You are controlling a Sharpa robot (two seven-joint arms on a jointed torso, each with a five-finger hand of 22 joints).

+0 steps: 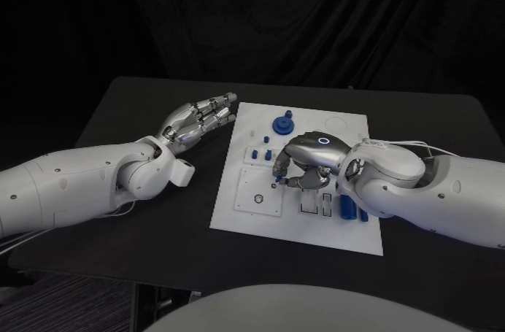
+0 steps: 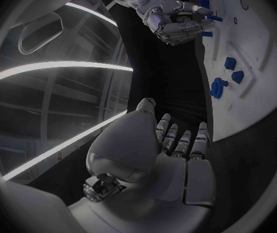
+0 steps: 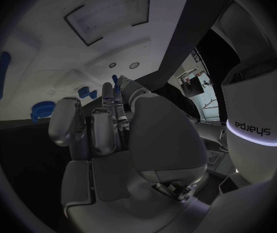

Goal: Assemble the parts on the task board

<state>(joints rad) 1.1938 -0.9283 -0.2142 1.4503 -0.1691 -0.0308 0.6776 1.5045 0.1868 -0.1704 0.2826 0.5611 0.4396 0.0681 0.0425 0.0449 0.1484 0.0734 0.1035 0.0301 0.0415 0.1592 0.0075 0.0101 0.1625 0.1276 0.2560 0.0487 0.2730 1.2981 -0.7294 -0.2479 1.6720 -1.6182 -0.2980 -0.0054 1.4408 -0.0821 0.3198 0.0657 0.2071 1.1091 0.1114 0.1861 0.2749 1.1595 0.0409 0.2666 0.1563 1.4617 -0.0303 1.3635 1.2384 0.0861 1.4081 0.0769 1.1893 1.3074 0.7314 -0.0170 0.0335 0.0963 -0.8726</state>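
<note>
Head view: upright blue peg

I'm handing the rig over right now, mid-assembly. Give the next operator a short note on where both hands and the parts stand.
Left hand: open, fingers straight, holding nothing, raised over the black table beside the task board's left edge.
Right hand: over the board's middle, fingers curled down around a small blue part; whether it truly grips it cannot be told.
Parts: a blue round piece stands near the far edge; small blue pieces sit left of the right hand; long blue pieces lie near the right edge.
Done: unclear. Left: assembly at the right hand's part, then the rest.
</note>
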